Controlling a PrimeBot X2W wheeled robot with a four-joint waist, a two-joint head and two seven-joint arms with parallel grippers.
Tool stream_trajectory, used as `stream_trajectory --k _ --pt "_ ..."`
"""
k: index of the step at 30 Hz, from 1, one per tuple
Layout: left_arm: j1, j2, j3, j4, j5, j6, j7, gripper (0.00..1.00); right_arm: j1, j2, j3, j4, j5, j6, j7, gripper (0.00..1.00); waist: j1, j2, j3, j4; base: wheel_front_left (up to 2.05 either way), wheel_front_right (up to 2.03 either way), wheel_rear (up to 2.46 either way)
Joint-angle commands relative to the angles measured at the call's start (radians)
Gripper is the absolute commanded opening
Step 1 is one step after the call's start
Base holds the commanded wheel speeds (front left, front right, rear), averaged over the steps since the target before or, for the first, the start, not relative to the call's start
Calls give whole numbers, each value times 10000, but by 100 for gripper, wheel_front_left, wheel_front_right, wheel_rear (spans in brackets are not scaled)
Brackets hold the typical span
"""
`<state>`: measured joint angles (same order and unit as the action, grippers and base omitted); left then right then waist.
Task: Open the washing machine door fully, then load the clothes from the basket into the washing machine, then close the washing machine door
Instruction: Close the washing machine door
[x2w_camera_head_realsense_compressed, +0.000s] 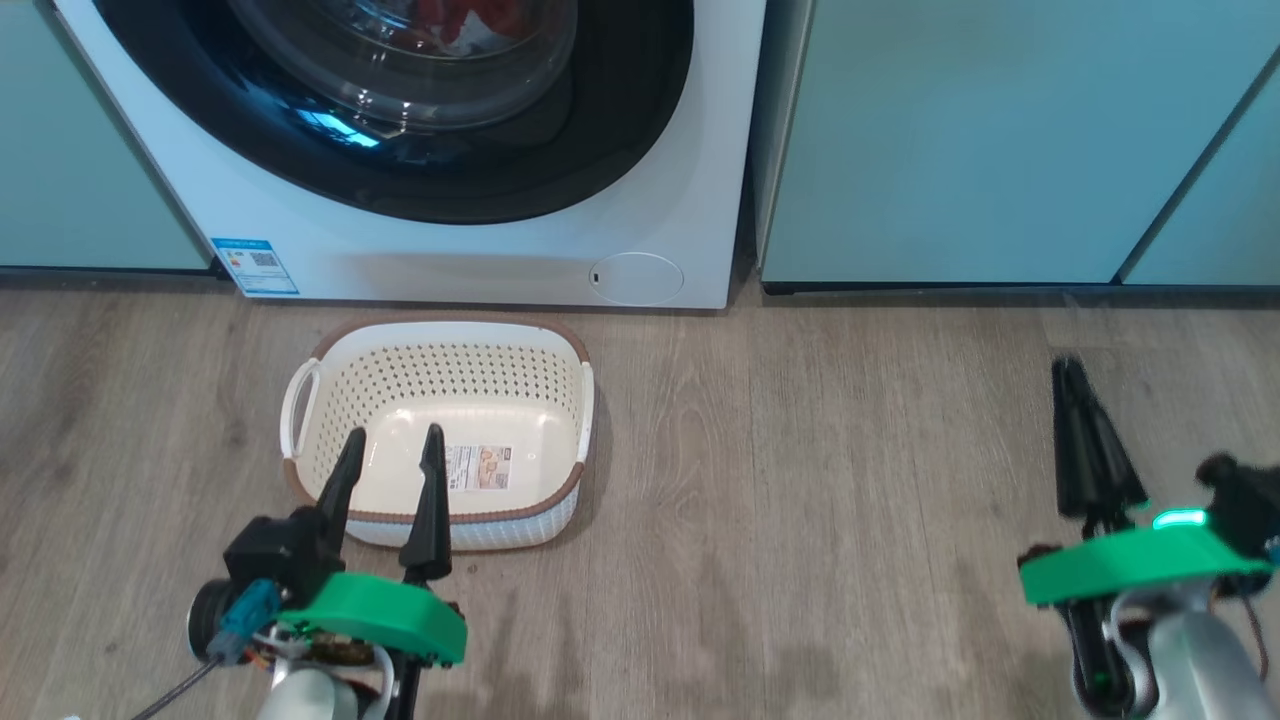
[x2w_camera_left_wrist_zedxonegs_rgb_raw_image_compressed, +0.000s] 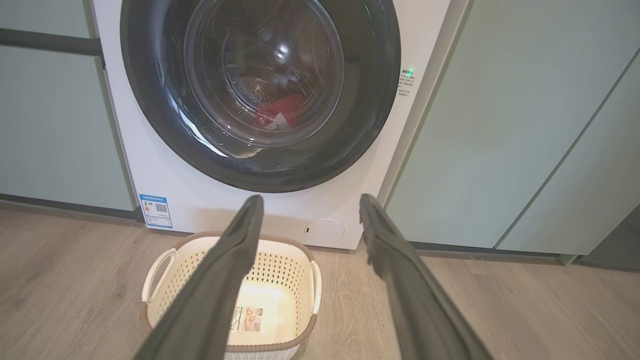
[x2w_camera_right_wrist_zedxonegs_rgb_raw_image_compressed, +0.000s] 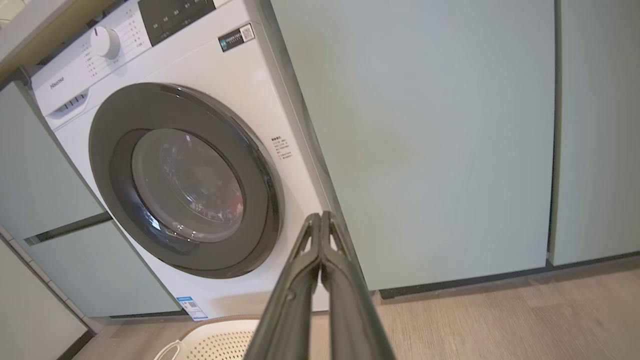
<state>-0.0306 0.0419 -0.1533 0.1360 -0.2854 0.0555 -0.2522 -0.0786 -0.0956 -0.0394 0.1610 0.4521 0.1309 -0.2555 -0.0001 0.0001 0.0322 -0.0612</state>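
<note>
Washing machine door shut, glossy black rim lying flush on the white front of the washing machine; latch not to be judged from here. Clothes behind the glass, red with a small white part, low in the drum. Basket on the floor just before the machine, nothing in it but a label on the bottom. Left gripper hovering over the near rim of the basket, jaws released and spread wide, grasping nothing, pointing toward the door ahead and above. Right gripper well off to the right, facing the pale teal cabinet, jaws clenched tip to tip on nothing. By the look of it, loading and closing seemingly done. If a last press on the rim wanted, left arm the nearer, door straight up along the line of its jaws; right arm in need of a long sideways reach across.
</note>
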Motion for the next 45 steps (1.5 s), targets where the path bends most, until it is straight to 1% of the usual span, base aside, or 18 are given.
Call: stream_trajectory --k 1,2,3,4,11,21,25,28,32,37,45 --pt "-245 83 340 -259 58 -2 -95 100 -56 30 144 -246 -80 -2 -63 0 1 -1 -20 37 0 0 0" --pt "-225 83 346 -227 59 -6 -95 100 13 69 86 -236 -131 -2 -63 0 1 -1 -31 49 0 0 0" --pt "-209 83 369 -207 77 -2 -95 100 68 115 26 -254 -168 -2 -63 69 1 -1 -42 55 0 0 0" --pt "-195 83 402 -196 90 12 -95 100 115 165 -29 -272 -167 -2 -63 100 1 -1 -49 59 0 0 0" --pt "-177 83 384 -139 481 118 -95 100 204 295 -10 -314 -383 -2 -63 100 1 -1 -93 83 0 0 0" --pt "-116 83 184 -142 690 159 -95 100 221 347 102 -133 -422 -2 -63 100 1 -1 -209 94 0 0 0" --pt "-82 83 149 -141 642 -1 -95 100 220 357 140 -103 -430 -2 -63 100 1 -1 -238 78 0 0 0" --pt "-54 83 183 -191 667 -19 -95 100 219 367 138 -92 -439 -2 -63 100 1 -1 -259 63 0 0 0" --pt "-15 83 195 -282 524 -198 -95 100 228 377 139 -71 -433 -2 -63 100 1 -1 -268 50 0 0 0" --pt "3 83 239 -193 456 -235 -95 100 212 400 108 31 -213 -2 -63 100 1 -1 -262 44 0 0 0" --pt "20 83 262 -124 292 -321 -95 100 193 413 125 100 -215 -2 -63 100 1 -1 -291 53 0 0 0"
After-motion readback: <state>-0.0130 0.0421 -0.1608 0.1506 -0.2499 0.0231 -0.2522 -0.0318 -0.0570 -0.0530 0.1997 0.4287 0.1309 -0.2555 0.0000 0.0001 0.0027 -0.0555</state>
